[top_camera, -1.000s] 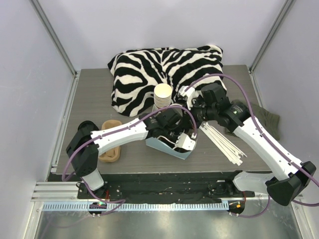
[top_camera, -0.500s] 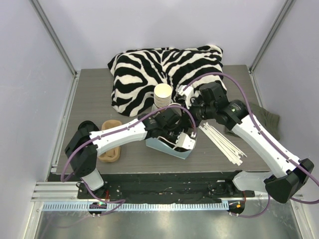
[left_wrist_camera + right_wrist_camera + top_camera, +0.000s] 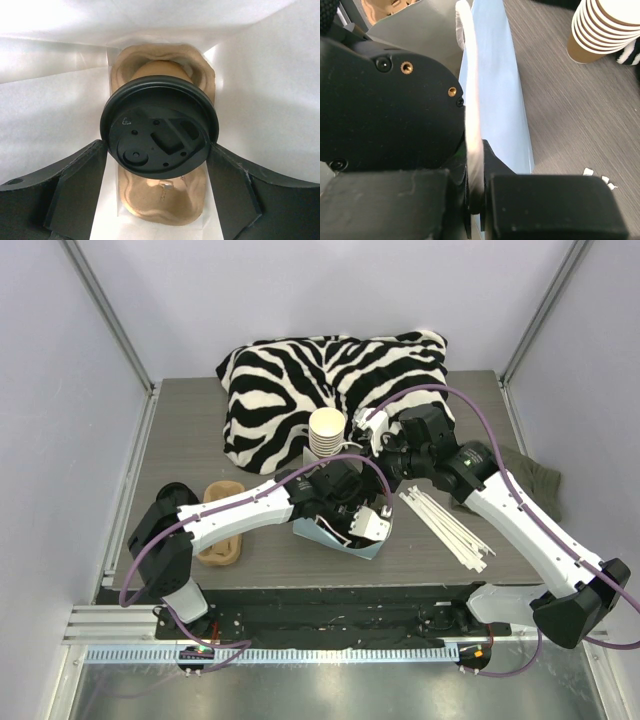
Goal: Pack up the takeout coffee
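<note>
The takeout coffee [image 3: 159,131] stands between my left pincer's [image 3: 157,150] fingers, seated in a carrier tray [image 3: 162,205] inside the bag [image 3: 260,90]. The bag's handle lies between my right pincer's [image 3: 476,200] fingers, with a cup stack [image 3: 607,25] beyond.

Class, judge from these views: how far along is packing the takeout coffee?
Done: the takeout coffee sits in the pulp carrier inside the white bag. In hand: the right gripper pinches the bag's handle; the left gripper straddles the coffee. Left: probably withdrawing both.
</note>
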`<action>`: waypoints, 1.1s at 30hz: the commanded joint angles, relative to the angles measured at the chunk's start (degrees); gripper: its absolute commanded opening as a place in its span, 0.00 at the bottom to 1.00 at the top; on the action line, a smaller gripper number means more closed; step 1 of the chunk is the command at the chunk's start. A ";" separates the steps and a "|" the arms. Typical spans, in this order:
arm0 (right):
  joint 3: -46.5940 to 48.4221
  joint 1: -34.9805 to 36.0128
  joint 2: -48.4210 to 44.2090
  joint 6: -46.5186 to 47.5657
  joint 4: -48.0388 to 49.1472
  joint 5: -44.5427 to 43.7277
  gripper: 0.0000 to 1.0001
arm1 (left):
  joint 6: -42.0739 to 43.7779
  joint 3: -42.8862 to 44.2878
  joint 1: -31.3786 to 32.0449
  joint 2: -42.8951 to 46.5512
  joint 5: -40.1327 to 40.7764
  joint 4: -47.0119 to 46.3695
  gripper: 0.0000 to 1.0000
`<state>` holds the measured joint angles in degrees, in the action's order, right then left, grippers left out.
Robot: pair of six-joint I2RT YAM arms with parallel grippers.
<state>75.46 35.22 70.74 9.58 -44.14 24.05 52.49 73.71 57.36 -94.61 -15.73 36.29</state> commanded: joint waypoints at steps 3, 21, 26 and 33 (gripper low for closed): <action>-0.58 0.37 -1.04 -0.01 1.16 -2.17 0.01 | -0.54 -0.85 0.38 1.62 3.51 1.59 0.85; -2.69 0.37 -2.71 2.45 2.13 -2.34 0.01 | 2.09 0.03 0.99 5.75 2.72 1.85 1.00; -2.95 0.46 -2.54 2.98 2.39 -2.96 0.01 | 2.97 -0.32 1.08 6.72 2.46 2.03 1.00; -3.22 0.46 -2.62 3.07 3.97 -6.29 0.01 | 3.32 -0.50 1.08 7.86 2.63 1.76 1.00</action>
<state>72.99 35.53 68.60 11.70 -40.36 22.13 54.39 73.14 58.06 -90.30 -12.93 38.63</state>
